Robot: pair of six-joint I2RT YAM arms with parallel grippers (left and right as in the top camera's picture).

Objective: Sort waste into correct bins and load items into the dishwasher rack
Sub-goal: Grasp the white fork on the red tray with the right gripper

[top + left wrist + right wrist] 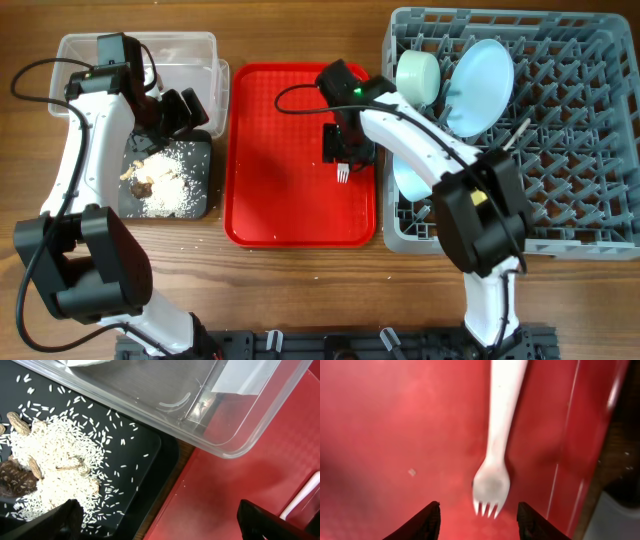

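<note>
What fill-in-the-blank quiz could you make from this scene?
1. The fork lies on the tray coloured ___.
2. The black bin holds brown scraps and white ___.
3. The plate stands in the grey ___.
4. The right tool above the fork is ___.
Missing words: red; rice; rack; open.

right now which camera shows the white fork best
The right wrist view: the fork lies on the red tray between the open jaws, prongs and handle filling the picture. Overhead shows only its prongs poking out below the right arm. Left wrist shows a white sliver at its edge; whether that is the fork is unclear.
</note>
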